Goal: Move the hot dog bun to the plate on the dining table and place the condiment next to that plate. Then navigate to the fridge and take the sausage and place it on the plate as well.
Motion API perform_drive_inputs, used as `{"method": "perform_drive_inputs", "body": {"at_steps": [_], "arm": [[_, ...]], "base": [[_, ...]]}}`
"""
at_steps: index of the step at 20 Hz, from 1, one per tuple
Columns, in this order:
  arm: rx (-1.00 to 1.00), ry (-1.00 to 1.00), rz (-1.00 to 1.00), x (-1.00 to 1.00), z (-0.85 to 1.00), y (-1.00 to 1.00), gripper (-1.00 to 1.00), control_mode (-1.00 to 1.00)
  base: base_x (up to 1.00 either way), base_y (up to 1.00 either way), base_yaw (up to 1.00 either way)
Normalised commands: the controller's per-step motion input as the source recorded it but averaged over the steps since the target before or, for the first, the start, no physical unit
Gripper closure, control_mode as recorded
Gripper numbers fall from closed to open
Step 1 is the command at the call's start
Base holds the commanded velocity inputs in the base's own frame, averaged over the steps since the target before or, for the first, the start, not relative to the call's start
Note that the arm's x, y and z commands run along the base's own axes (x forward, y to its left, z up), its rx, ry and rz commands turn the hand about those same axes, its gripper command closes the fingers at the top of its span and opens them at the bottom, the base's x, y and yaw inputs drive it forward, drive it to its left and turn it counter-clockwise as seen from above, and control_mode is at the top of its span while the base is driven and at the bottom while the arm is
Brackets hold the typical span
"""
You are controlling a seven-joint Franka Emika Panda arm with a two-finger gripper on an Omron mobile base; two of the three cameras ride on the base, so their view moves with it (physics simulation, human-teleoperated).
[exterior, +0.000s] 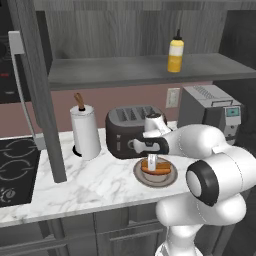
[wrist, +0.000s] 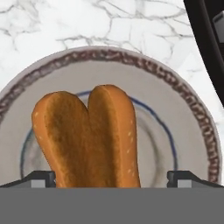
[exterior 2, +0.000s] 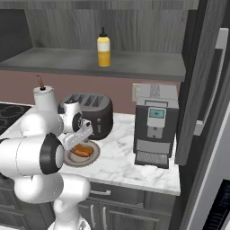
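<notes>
Hovering right over the plate on the marble counter, gripper spread wide open, nothing grasped. Hot dog bun lying on that plate, split down the middle, sitting between the two dark fingertips in the hand view, one tip on each side with a gap to the bread. Can't tell for sure whether the tips touch the plate. Plate has a brown speckled rim and a thin blue ring inside. Black toaster just behind the plate, paper towel roll further left on the same counter. Yellow condiment bottle standing upright up on the grey shelf above, well apart from the plate. Coffee machine off to the right, beside the tall fridge door.
</notes>
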Motion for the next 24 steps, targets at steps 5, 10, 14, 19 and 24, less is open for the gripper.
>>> {"method": "perform_drive_inputs", "body": {"at_steps": [5, 10, 14, 19, 24], "arm": [[0.0, 0.0, 0.03, -0.12, -0.28, 0.0, -1.0, -1.0], [0.0, 0.0, 0.02, -0.09, -0.25, 0.0, -1.0, -1.0], [0.0, 0.0, 0.02, -0.23, -0.29, 0.0, -1.0, -1.0], [0.0, 0.0, 0.02, -0.41, -0.29, 0.0, -1.0, -1.0], [0.0, 0.0, 0.01, -0.41, -0.28, 0.0, -1.0, -1.0]], "base": [[0.0, 0.0, 0.0], [0.0, 0.0, 0.0], [0.0, 0.0, 0.0], [0.0, 0.0, 0.0], [0.0, 0.0, 0.0]]}}
